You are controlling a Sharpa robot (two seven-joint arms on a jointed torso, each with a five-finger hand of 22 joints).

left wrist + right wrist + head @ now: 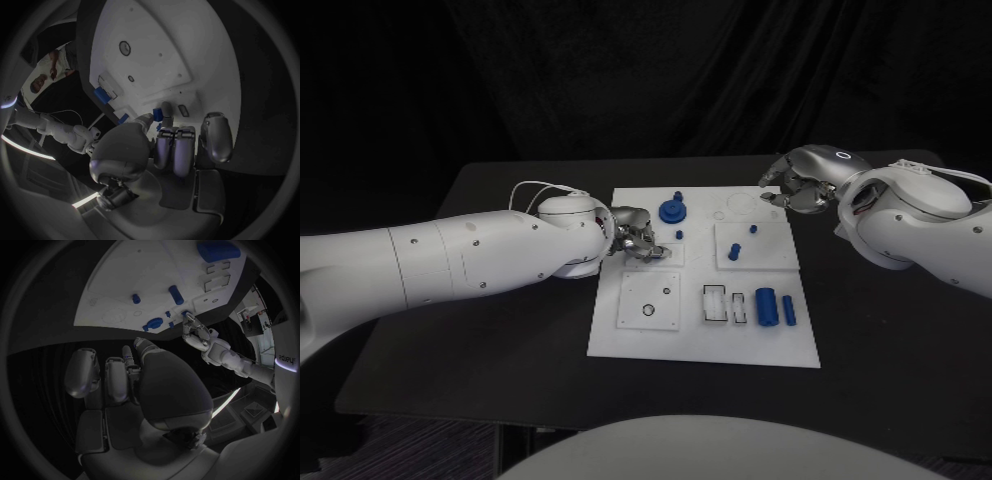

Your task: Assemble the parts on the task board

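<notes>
Black cloth hung behind the dark counter (516, 330), and the white task board (625, 340) lay in its middle. From the head view, the left hand (636, 240) sat over the board's left part, its fingers curled in toward a small blue piece (679, 234) just beside them; whether it pinched anything I could not tell from here. Beyond that hand stood a blue round part (674, 210) with a peg. The right hand (795, 183) hovered off the board's far corner, fingers curled, nothing visible in them. Nearer the robot than that hand lay a blue cylinder (766, 304) with a slimmer blue bar (789, 310) just beside it, and two small blue pegs (737, 250) sat between.

At the left wrist, the left hand (178, 150) had its fingers (164, 147) drawn together, their tips at a small blue piece (157, 113) on the board (150, 45); contact looked likely but a grip was unclear.

At the right wrist, the right hand (125, 385) held its fingers (82, 372) side by side, bent, holding nothing, above bare dark counter (50, 345). Ahead of it lay the board (125, 275) with blue parts (175, 294), and the left hand (197, 335) reached in at its edge.
</notes>
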